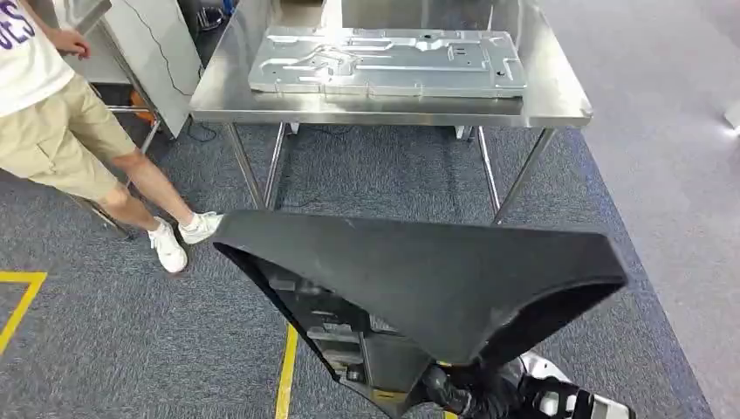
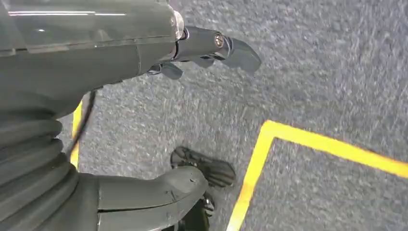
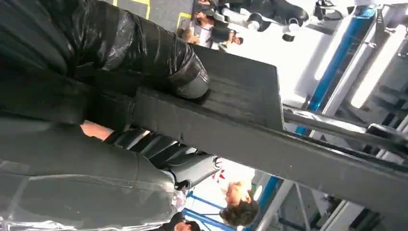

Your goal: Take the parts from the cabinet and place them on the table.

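- Our right hand [image 3: 159, 91] grips a large black part [image 3: 288, 144]: in the right wrist view a glossy dark thumb presses down on its flat, matte top face, and ribbed darker fingers [image 3: 159, 151] curl against its underside.
- In the head view, this black part [image 1: 436, 279] fills the lower centre of the frame. It is a broad panel with a smooth, felt-like upper surface, a sharp point at its left end and moulded plastic ribs along its lower edge.
- Our left hand [image 2: 192, 48] hangs over the floor with nothing in it. Its smooth grey thumb and short dark fingers [image 2: 238, 50] are apart, the fingers in the upper centre of the left wrist view and the thumb lower down.
- A stamped sheet-metal panel [image 1: 388, 61], silvery, rectangular and embossed with ridges and cut-outs, lies flat on the table at the top centre of the head view.
- The table [image 1: 558, 100] has a brushed stainless-steel top and thin steel legs.
- The floor is grey, coarse-textured carpet [image 1: 105, 349], marked with yellow tape lines [image 1: 286, 371] at the lower left.
- A person [image 1: 52, 105] in a white shirt, khaki shorts and white sneakers stands at the upper left, beside the table.
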### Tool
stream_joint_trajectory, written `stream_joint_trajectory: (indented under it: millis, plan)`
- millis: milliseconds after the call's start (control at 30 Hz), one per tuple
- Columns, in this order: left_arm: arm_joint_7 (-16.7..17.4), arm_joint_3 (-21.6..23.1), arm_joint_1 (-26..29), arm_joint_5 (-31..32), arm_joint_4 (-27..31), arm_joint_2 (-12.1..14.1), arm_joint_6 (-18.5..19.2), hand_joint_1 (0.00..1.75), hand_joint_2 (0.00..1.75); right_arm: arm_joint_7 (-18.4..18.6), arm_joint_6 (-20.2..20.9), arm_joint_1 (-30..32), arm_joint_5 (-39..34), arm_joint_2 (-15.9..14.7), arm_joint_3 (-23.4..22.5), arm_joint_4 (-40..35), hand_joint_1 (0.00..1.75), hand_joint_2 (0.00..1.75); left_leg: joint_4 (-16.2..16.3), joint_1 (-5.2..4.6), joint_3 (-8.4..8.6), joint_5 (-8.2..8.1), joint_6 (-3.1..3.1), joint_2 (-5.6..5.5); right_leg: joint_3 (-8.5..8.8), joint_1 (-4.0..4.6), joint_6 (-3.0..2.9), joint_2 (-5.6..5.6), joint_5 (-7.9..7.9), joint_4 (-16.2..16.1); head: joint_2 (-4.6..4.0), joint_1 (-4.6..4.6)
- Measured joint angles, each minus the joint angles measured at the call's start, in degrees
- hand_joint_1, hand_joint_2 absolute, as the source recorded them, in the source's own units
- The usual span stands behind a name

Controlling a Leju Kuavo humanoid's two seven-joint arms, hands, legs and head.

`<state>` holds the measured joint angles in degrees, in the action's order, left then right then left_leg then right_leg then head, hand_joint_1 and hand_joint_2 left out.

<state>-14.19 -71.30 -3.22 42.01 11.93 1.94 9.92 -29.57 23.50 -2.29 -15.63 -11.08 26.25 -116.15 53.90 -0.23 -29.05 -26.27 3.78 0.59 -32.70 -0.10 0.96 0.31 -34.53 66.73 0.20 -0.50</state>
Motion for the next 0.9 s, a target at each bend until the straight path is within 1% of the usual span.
stream_joint_trajectory:
  millis: [33,67,100,133,167,200,233,267,300,333,367,400,433,467,500,533,567,600,633,667,700,733,767,800,833,867,900]
  plan:
    - [0.0,0.0,0.03,0.04,0.0,-0.06,0.04,0.0,1.75,-0.23,0.0,0.03,-0.24,0.0,0.0,0.0,1.75,1.75,0.03,0.01,0.23,-0.36,-0.08,0.06,-2.91,-0.18,0.43,-0.01,-1.61,4.19,-0.02,0.0]
    - [0.0,0.0,0.09,0.2,0.0,-0.09,0.09,0.0,1.75,-0.39,0.0,0.06,-0.44,0.0,0.0,0.0,1.75,1.75,0.05,0.07,0.65,-0.79,-0.2,0.15,-5.32,-0.4,0.63,-0.03,-2.29,6.88,-0.02,0.0]
    - [0.0,0.0,0.08,0.33,0.0,-0.11,0.09,0.0,1.75,-0.5,0.02,0.07,-0.74,0.0,0.0,0.0,1.75,1.75,0.06,0.19,1.2,-1.24,-0.34,0.26,-6.14,-0.59,0.76,-0.05,-1.42,6.61,0.0,0.0]
    - [0.0,0.0,0.08,0.42,0.0,-0.11,0.09,0.0,1.75,-0.55,0.02,0.06,-0.92,0.02,0.0,-0.02,1.75,1.75,0.06,0.33,1.98,-1.77,-0.55,0.4,-5.71,-0.75,0.93,-0.16,1.16,3.74,-0.02,0.0]
    - [0.0,0.0,0.04,0.5,0.0,-0.11,0.09,0.0,1.75,-0.55,0.02,0.06,-1.05,0.07,-0.04,-0.04,1.75,1.75,0.06,0.51,2.88,-2.39,-0.81,0.54,-4.11,-0.85,1.06,-0.42,4.63,-1.02,-0.02,0.0]
    - [0.02,0.0,-0.01,0.5,0.0,-0.11,0.09,0.0,1.75,-0.57,0.09,0.06,-1.18,0.07,-0.15,-0.11,1.75,1.75,0.05,0.69,3.83,-3.06,-1.18,0.71,-2.15,-0.89,1.07,-1.01,8.44,-6.59,-0.02,0.0]
    - [0.02,0.0,0.12,0.5,0.0,-0.06,0.07,0.0,1.75,-0.57,0.07,0.0,-1.2,0.07,-0.28,-0.15,1.75,1.75,-0.03,0.63,4.18,-3.59,-1.66,0.69,-1.35,-0.86,0.95,-1.94,11.28,-10.06,0.0,0.02]
    - [0.02,0.0,0.03,0.5,0.0,-0.02,0.04,0.0,1.75,-0.55,0.04,0.03,-1.2,0.07,-0.42,-0.13,1.75,1.75,0.05,0.59,4.57,-4.07,-2.07,0.6,-1.39,-0.61,0.47,-1.88,8.43,-9.8,0.0,0.02]
    - [0.11,0.0,-0.06,0.5,0.0,-0.02,0.04,0.0,1.75,-0.57,0.02,0.09,-1.18,0.15,-0.57,-0.22,1.75,1.75,-0.25,0.57,4.47,-4.48,-2.63,0.95,-1.25,-0.39,-0.26,-1.83,9.01,-9.67,0.0,0.0]
    - [0.11,0.0,-0.09,0.5,0.0,-0.02,0.04,0.0,1.75,-0.52,0.02,0.19,-1.09,0.15,-0.66,-0.39,1.75,1.75,-0.09,0.54,5.41,-4.34,-2.96,1.21,-1.29,-0.4,-0.65,-1.52,9.75,-9.97,-0.02,0.07]
    - [0.09,0.0,-0.08,0.5,0.0,-0.06,0.04,0.0,1.75,-0.5,0.02,0.16,-1.09,0.15,-0.68,-0.5,1.75,1.75,0.65,0.5,5.36,-3.94,-3.48,1.13,-1.01,-0.5,-1.16,-1.19,9.65,-9.98,-0.02,0.02]
    - [0.11,0.0,-0.11,0.52,0.0,-0.02,0.04,0.0,1.75,-0.5,0.02,0.17,-1.09,0.22,-0.68,-0.61,1.75,1.75,1.24,0.66,5.04,-4.39,-3.69,1.06,-0.23,-0.74,-1.51,-0.87,9.57,-10.12,0.0,0.02]
    - [0.09,0.0,-0.17,0.5,0.0,-0.02,0.04,0.0,1.75,-0.52,0.04,0.14,-1.07,0.26,-0.68,-0.72,1.75,1.75,3.38,0.85,4.27,-5.24,-3.81,0.44,0.17,-0.72,-1.98,-0.93,9.26,-10.24,-0.02,0.07]
    - [0.13,0.0,-0.23,0.55,0.0,-0.02,0.04,0.0,1.75,-0.52,0.09,0.14,-1.05,0.33,-0.68,-0.83,1.75,1.75,6.02,0.93,2.76,-6.57,-3.88,0.23,0.27,-0.67,-2.23,-0.85,9.09,-10.24,-0.02,-0.02]
    - [0.11,0.0,-0.24,0.5,0.0,-0.02,0.04,0.0,1.75,-0.57,0.11,0.16,-1.05,0.46,-0.68,-0.83,1.75,1.75,11.28,0.95,-0.61,-9.09,-4.04,-0.02,0.35,-0.61,-2.48,-0.64,8.85,-10.21,0.0,-0.02]
    - [0.13,0.0,-0.17,0.52,0.0,-0.02,0.04,0.0,1.75,-0.57,0.15,0.21,-0.94,0.46,-0.68,-0.83,1.75,1.75,15.55,0.94,-3.47,-11.12,-4.31,-0.05,0.45,-0.54,-2.54,-0.45,8.59,-10.16,-0.02,-0.04]
    - [0.13,0.0,-0.06,0.52,0.0,-0.02,0.04,0.0,1.75,-0.59,0.2,0.28,-0.94,0.46,-0.68,-0.83,1.75,1.75,18.06,0.94,-5.38,-12.13,-4.46,-0.05,0.55,-0.49,-2.54,-0.3,8.38,-10.11,-0.02,-0.02]
    - [0.2,0.0,0.12,0.52,0.0,-0.02,0.04,0.0,1.75,-0.59,0.26,0.37,-0.92,0.46,-0.68,-0.83,1.75,1.75,19.5,0.94,-7.37,-11.88,-4.5,-0.05,1.02,-0.41,-2.52,-0.04,7.92,-10.1,-0.02,-0.04]
    - [0.2,0.0,0.18,0.52,0.0,-0.04,0.04,0.0,1.75,-0.59,0.28,0.39,-0.92,0.46,-0.68,-0.83,1.75,1.75,18.18,0.94,-7.47,-10.45,-4.28,-0.06,1.46,-0.35,-2.48,0.06,7.61,-10.1,0.0,-0.04]
    - [0.18,0.0,0.18,0.52,0.0,-0.02,0.04,0.0,1.75,-0.59,0.31,0.39,-0.92,0.46,-0.68,-0.83,1.75,1.75,13.94,0.92,-6.44,-7.0,-4.02,-0.06,2.22,-0.24,-2.45,0.14,7.09,-10.1,-0.02,-0.04]
    - [0.18,0.0,0.17,0.52,0.0,0.0,0.04,0.0,1.75,-0.59,0.33,0.39,-0.92,0.48,-0.68,-0.83,1.75,1.75,8.7,0.76,-4.81,-3.04,-3.34,-0.08,3.04,-0.12,-2.35,0.14,6.62,-10.13,0.0,-0.04]
    - [0.18,0.0,0.23,0.52,0.0,0.11,0.04,0.0,1.75,-0.59,0.33,0.38,-0.9,0.48,-0.68,-0.83,1.75,1.75,3.72,0.44,-3.45,0.91,-2.47,-0.08,3.64,-0.12,-2.24,0.13,6.12,-10.26,-0.02,-0.02]
    - [0.18,0.0,0.21,0.52,0.0,0.4,0.02,0.0,1.75,-0.57,0.33,0.4,-0.9,0.48,-0.68,-0.79,1.75,1.75,3.41,0.08,-3.54,0.21,-2.37,-0.11,4.15,-0.13,-1.96,0.13,5.99,-10.43,-0.02,0.02]
    - [0.18,0.0,0.19,0.59,0.0,0.28,0.05,0.0,1.75,-0.63,0.33,0.4,-0.87,0.48,-0.7,-0.81,1.75,1.75,2.73,-0.17,-3.74,-1.24,-2.23,-0.18,3.81,-0.33,-1.68,0.4,5.96,-10.54,-0.02,-0.07]
    - [0.18,0.0,0.27,0.59,0.0,0.35,0.04,0.0,1.75,-0.63,0.35,0.38,-0.85,0.57,-0.7,-0.83,1.75,1.75,2.51,-0.37,-3.41,-0.15,-1.66,-0.26,3.83,-0.36,-1.14,0.4,5.77,-10.76,-0.02,-0.07]
    - [0.17,0.0,0.36,0.59,0.0,0.53,0.04,0.0,1.75,-0.66,0.35,0.51,-0.85,0.61,-0.7,-0.81,1.75,1.75,2.17,-0.36,-3.47,0.23,-1.29,-0.27,3.88,-0.28,-0.72,0.36,6.36,-9.71,-0.02,-0.09]
    - [0.13,-0.02,0.34,0.57,0.0,0.53,0.02,0.0,1.75,-0.7,0.35,0.44,-0.87,0.61,-0.77,-0.87,1.75,1.75,1.89,0.03,-2.82,0.26,-1.0,-0.4,4.22,-0.06,-0.35,0.35,6.39,-9.6,0.0,-0.07]
